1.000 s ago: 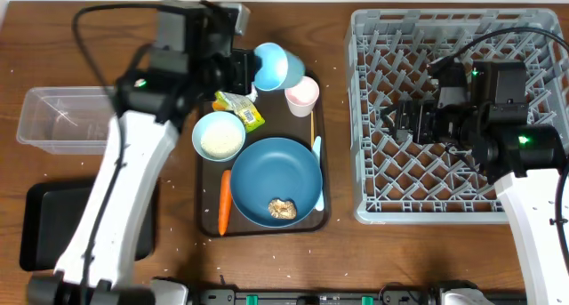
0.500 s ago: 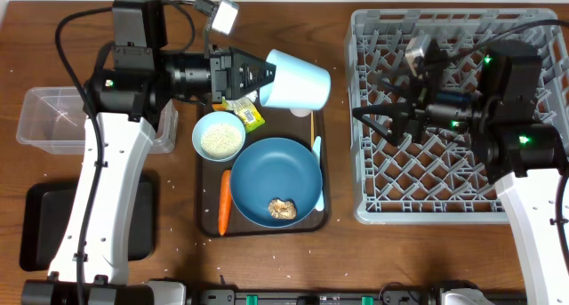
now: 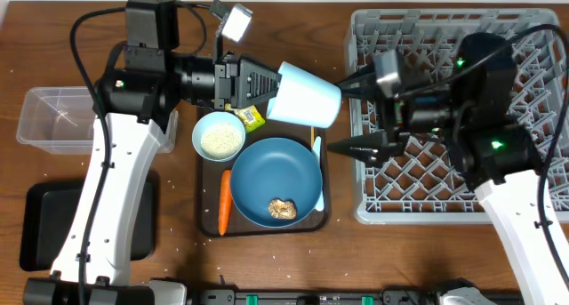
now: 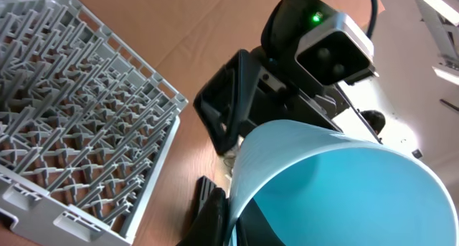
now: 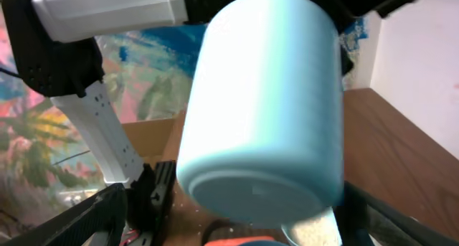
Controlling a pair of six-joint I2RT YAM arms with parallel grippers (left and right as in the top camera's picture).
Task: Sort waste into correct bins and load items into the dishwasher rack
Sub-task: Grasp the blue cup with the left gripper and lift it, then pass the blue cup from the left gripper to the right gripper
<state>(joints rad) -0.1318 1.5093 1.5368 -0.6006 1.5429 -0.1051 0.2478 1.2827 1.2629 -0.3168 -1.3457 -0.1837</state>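
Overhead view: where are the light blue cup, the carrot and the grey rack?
light blue cup [image 3: 307, 96], overhead view, side wall.
carrot [image 3: 225, 201], overhead view, its middle.
grey rack [image 3: 418, 214], overhead view, near rim.

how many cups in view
1: the light blue cup, on its side in the jaws of the left gripper, above the far end of the serving tray. It hides what's beneath, so another could be there.

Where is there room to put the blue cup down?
The rack shows bare pegs along its back and right side. The clear tub and black tray look bare too. The brown tray is crowded: plate, bowl and carrot fill it.
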